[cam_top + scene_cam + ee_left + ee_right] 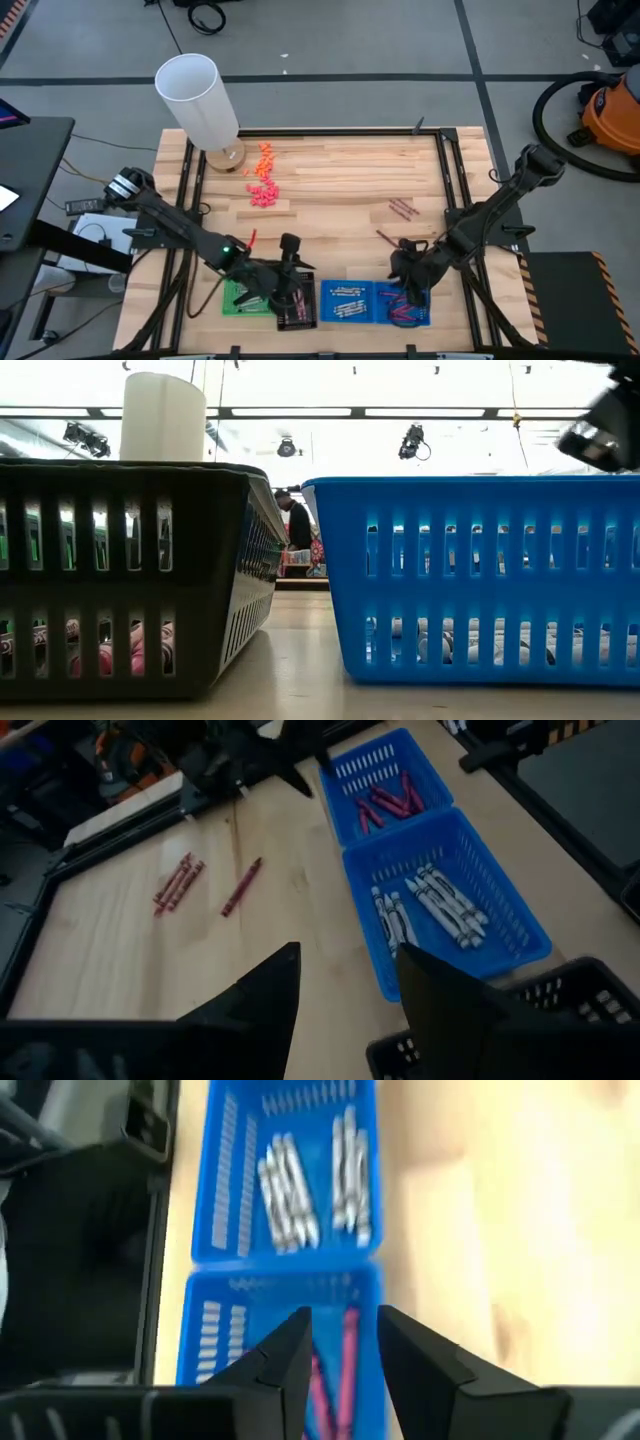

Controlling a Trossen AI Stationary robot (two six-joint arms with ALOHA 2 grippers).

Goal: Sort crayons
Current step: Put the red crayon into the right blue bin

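Two slotted blue plastic baskets (520, 935) hold thin crayons (432, 903); right claw (342, 1342) parted above.

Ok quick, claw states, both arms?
Left claw: open, empty, above the black basket.
Right claw: open, empty, over the blue tray of red crayons.

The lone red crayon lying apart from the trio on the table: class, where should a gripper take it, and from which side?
Grip the lone red crayon at its middle, coming straight down from above. It lies flat on bare wood, clear of the red crayon trio, so fingers should close across its thin width, straddling the long axis.
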